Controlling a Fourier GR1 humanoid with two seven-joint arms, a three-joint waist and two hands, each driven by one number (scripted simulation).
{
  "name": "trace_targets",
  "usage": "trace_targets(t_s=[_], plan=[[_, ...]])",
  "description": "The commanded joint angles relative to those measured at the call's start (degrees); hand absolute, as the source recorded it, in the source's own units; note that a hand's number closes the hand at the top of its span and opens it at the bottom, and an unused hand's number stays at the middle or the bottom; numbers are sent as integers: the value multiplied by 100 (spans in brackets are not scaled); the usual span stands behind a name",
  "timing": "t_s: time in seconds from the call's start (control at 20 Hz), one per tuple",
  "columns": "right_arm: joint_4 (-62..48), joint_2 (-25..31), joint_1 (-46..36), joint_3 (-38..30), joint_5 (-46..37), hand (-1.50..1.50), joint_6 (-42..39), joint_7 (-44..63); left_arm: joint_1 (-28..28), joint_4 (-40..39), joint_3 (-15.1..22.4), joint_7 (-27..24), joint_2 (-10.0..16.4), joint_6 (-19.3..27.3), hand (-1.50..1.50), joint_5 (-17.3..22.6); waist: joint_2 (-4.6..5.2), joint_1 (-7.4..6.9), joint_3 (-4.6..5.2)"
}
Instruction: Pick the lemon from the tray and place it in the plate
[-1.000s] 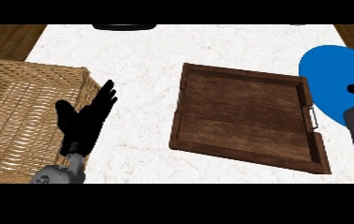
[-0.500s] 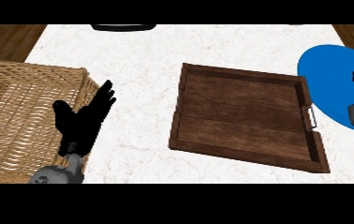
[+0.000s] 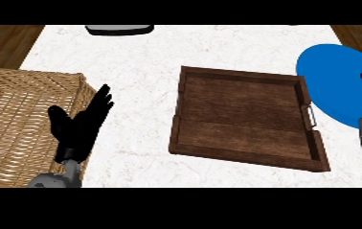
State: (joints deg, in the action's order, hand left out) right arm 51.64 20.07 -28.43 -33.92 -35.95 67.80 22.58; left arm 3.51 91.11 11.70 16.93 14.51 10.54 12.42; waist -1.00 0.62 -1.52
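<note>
The big white counter [image 3: 141,65] fills most of the picture, with a woven basket [image 3: 28,108] at the left edge, a brown wooden tray [image 3: 240,113] in the middle and a blue plate [image 3: 336,79] cut off by the right edge, just beside the tray's upper right corner. The left hand [image 3: 79,125] is at the lower left by the basket's right side, its black fingers straight, pointing up and holding nothing. A small dark thing [image 3: 118,29] sits at the top edge, and I cannot tell where the lemon is.
</note>
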Motion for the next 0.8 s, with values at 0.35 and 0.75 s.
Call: trace_targets(t_s=[0.35, 0.75], plan=[[2229, -1034, 1768, 757, 1705, -150, -1029, -1181, -527, -492, -168, -166, -91, -142, 0, 164, 70, 67, 154], [2878, -1807, 2889, 1295, 1387, -150, -833, -1407, -411, -470, -154, -151, -206, -117, 0, 66, 93, 11, 162]])
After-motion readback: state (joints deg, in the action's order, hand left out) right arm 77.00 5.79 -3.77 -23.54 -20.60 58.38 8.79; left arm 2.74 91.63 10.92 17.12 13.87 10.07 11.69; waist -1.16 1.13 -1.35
